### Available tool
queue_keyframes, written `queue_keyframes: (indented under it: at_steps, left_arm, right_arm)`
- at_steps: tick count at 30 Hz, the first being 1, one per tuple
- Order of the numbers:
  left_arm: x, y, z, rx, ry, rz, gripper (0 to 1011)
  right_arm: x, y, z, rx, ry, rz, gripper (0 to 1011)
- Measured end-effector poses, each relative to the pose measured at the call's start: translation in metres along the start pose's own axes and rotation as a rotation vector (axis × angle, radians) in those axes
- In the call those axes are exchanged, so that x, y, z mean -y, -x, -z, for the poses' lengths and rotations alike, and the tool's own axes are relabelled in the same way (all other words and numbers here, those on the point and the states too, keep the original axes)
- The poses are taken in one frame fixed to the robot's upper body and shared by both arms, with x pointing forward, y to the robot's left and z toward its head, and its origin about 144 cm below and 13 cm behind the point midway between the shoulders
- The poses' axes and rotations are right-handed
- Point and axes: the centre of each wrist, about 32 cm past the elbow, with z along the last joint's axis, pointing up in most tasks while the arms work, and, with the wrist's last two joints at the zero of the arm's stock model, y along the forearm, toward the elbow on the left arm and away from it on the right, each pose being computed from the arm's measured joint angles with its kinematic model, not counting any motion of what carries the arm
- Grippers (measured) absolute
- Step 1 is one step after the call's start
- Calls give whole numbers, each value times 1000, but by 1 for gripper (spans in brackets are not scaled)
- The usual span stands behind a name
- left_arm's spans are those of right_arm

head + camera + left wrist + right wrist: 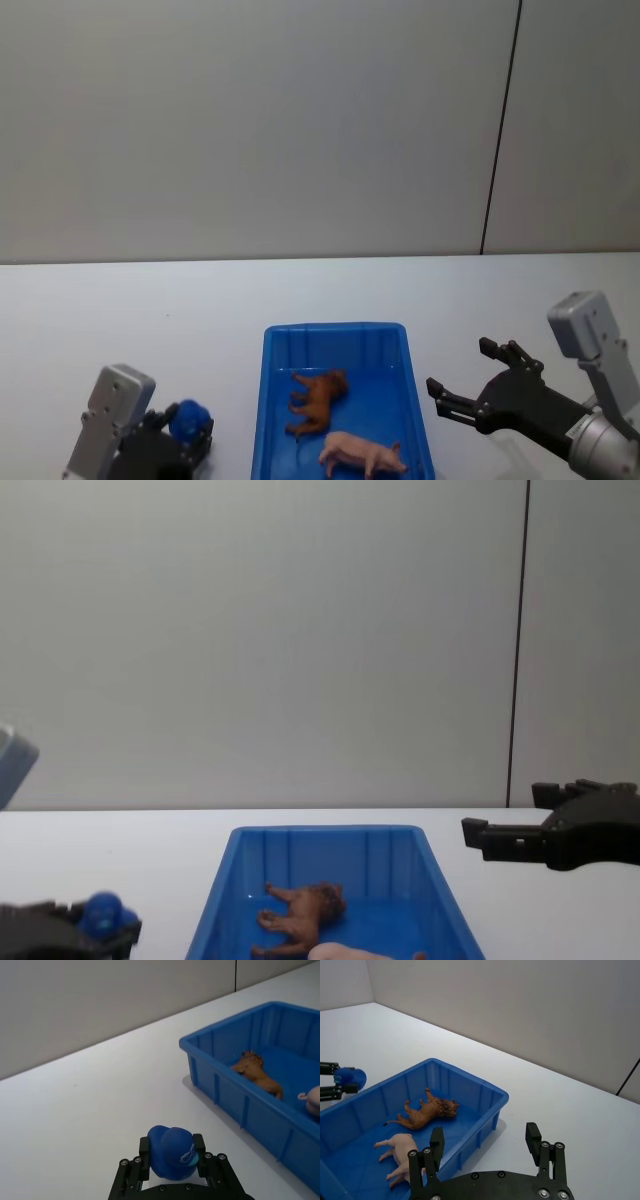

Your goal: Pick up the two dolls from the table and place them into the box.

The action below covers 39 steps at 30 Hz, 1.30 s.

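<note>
- I see both dolls lying on their sides inside the box (335, 340): the reddish-brown animal (318, 398) toward the far end, the pink pig (362, 455) nearer me and just beside it.
- My right gripper (466, 378) hangs above the table (120, 300), off the box's right wall, fingers (436, 1144) spread wide apart with nothing between them. From its wrist camera, the pig sits just beyond the left-hand fingertip, across the box rim, and the brown animal lies farther out past it.
- My left gripper (172, 1157) sits low on the box's left side, fingers clamped on a small rounded blue object (172, 1152) (it wears a cap with a pale marking). The object bulges out past the fingertips.
- From the left fingers, the box stands well apart to the right, with bare white table between them.
</note>
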Motion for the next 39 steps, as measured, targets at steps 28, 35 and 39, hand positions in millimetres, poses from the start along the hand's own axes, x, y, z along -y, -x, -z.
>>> queue_keyframes:
  at_steps: [28,35,39]
  left_arm:
    - [44,46,-69,101,240,201,755]
    - [57,58,-78,106,285,271,950]
    - [60,60,-80,109,309,287,1003]
  right_arm:
    - [0,0,0,0,0,0,1001]
    - [0,0,0,0,0,0,1001]
    - [0,0,0,0,0,0,1001]
